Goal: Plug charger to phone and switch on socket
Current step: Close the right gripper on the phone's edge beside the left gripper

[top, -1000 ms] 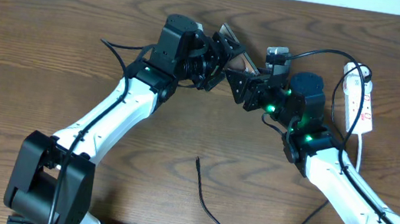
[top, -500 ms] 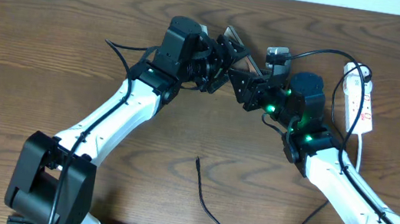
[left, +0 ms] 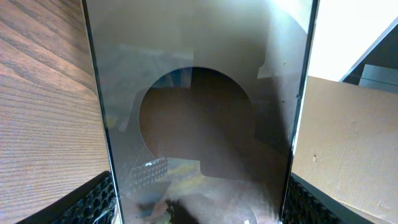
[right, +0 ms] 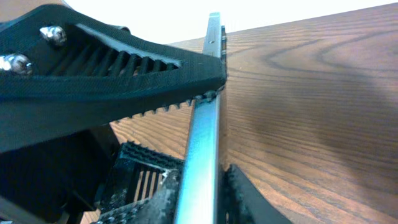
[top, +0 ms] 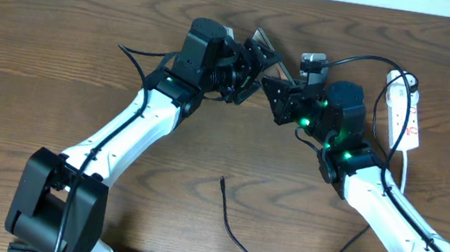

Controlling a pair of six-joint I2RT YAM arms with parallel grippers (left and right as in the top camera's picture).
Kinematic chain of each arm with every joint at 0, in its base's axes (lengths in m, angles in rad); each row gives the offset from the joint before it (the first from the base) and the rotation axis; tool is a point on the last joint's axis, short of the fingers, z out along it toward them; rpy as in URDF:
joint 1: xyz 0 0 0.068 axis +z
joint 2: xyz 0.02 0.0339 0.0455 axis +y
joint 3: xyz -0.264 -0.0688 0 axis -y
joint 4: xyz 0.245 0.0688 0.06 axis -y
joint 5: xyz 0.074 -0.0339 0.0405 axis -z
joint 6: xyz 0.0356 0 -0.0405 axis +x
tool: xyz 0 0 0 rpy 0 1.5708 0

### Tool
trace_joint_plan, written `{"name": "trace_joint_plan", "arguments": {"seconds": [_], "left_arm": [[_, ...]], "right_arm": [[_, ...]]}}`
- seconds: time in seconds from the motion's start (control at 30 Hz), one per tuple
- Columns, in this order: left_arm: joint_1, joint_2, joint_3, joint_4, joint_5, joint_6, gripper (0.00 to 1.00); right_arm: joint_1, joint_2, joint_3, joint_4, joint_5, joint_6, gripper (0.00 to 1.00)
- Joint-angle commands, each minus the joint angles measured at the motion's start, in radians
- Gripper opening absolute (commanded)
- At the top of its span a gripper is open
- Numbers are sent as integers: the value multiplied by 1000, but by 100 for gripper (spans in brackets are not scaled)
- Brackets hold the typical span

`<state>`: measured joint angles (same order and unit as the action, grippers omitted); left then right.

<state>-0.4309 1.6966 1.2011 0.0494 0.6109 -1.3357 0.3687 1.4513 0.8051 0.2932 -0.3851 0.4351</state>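
We hold the phone (top: 263, 43) raised above the bench (top: 60, 52). The left tool (top: 255, 65) grips its two sides; the right tool (top: 272, 89) clamps one edge. The charger (top: 226, 213) lies on the bench, well apart.

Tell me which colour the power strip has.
White, with small red marks; the power strip shows best in the overhead view.

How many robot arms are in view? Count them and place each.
2. The white, black-jointed left arm reaches up from the lower-left corner; the matching right arm reaches up from the lower right. None looks hidden.
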Motion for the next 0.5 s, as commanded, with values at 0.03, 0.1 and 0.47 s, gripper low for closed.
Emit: {"name": "trace_joint_plan", "arguments": {"seconds": [0.03,0.1,0.47], "left_arm": [[-1,-17,0,14,25,-5,7],[-1,-17,0,14,25,-5,7],[-1,-17,0,13,26,-5,94]], "right_arm": [[5,2,18,2,-10,-6,13],[5,2,18,2,-10,-6,7],[5,2,19,2,-10,-6,1]]}}
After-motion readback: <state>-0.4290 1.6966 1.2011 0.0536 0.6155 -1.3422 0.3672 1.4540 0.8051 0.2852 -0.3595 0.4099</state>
